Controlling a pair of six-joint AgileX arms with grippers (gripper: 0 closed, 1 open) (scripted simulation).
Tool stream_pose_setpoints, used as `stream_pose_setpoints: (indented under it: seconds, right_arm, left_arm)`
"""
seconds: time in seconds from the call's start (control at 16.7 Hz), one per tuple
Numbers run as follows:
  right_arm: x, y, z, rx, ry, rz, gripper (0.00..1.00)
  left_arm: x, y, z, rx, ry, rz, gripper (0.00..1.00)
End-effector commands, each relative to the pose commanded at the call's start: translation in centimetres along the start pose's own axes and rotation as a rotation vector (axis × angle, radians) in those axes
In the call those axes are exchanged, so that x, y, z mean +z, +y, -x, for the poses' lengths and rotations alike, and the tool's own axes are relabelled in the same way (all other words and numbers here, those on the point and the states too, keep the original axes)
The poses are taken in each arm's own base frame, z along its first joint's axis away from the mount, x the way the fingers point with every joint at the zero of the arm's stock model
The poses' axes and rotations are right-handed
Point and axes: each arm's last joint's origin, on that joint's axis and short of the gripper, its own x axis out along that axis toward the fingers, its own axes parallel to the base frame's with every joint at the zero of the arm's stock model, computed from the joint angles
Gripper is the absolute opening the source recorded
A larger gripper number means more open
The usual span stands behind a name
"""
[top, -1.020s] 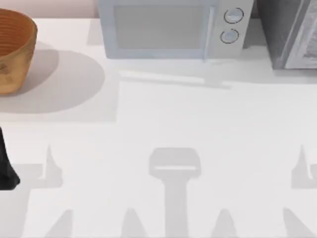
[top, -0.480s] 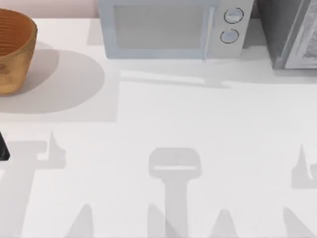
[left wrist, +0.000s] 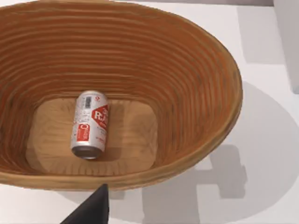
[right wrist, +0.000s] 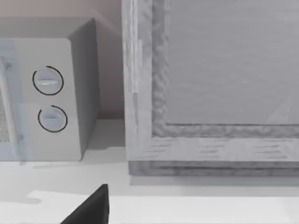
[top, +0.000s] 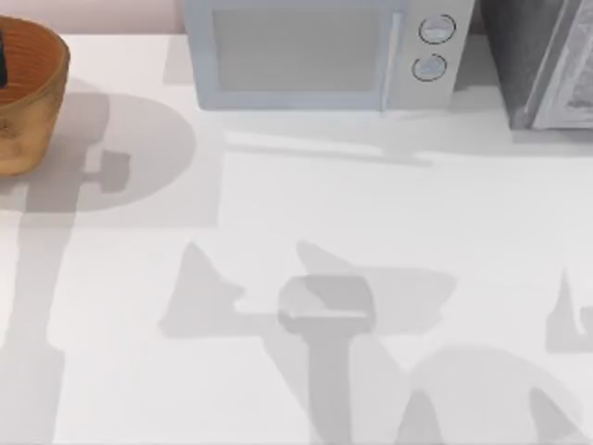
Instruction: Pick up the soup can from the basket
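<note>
The left gripper (left wrist: 96,207) hung above the basket (left wrist: 205,140), lined up to descend; whether its fingers were apart I cannot tell. The soup can (left wrist: 90,124) lay sideways on the basket's floor, awaiting a grasp.

Left gripper (left wrist: 91,210) hovers at the table's far left; right arm parked.
</note>
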Motion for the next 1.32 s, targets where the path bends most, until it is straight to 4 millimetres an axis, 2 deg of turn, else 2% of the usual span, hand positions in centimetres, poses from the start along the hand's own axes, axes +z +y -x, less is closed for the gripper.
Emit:
stream_pose_setpoints:
  seconds: [0.12, 0.3, 0.48, 0.72, 0.9, 1.02, 1.32]
  right_arm:
    - [0.0, 0.0, 0.0, 0.0, 0.0, 0.0, 1.0]
    - [0.0, 0.0, 0.0, 0.0, 0.0, 0.0, 1.0]
    - [0.0, 0.0, 0.0, 0.0, 0.0, 0.0, 1.0]
    - [0.0, 0.0, 0.0, 0.0, 0.0, 0.0, 1.0]
    - [0.0, 0.0, 0.0, 0.0, 0.0, 0.0, 1.0]
    - [0.0, 0.0, 0.0, 0.0, 0.0, 0.0, 1.0]
    - [0.0, 0.0, 0.0, 0.0, 0.0, 0.0, 1.0]
  left_arm:
    - [3.0, 1.0, -4.4, 0.003, 0.119, 0.004, 1.0]
    - [5.5, 2.8, -10.5, 0.006, 0.269, 0.006, 1.0]
    - [6.3, 4.6, -15.2, 0.005, 0.391, 0.003, 1.0]
    - [5.8, 7.0, -19.9, -0.003, 0.53, -0.005, 1.0]
    - [4.5, 8.5, -22.9, -0.015, 0.626, -0.008, 1.0]
    - [3.7, 9.2, -24.2, -0.023, 0.673, -0.008, 1.0]
    - [3.4, 9.5, -24.6, -0.027, 0.695, -0.009, 1.0]
